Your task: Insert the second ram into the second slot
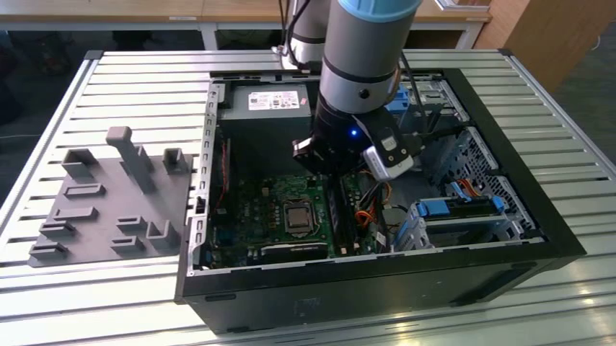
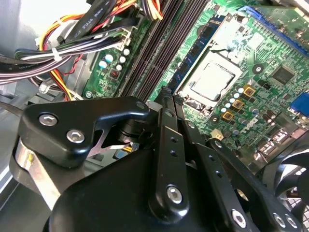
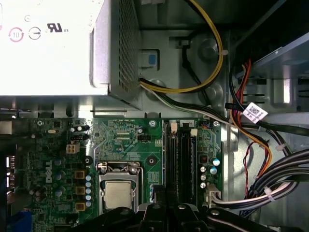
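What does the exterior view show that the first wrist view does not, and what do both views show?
Exterior view alone: the grey tray beside the computer case on the slatted table, and the robot arm reaching into the case. First wrist view alone: the yellow cable curving from the power supply. Both: the processor socket, the memory slots and the power supply.

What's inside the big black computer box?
Inside the computer case lies a green motherboard with a silver processor, a grey power supply, coloured cables and blue drive latches. The robot arm covers the upper memory slots.
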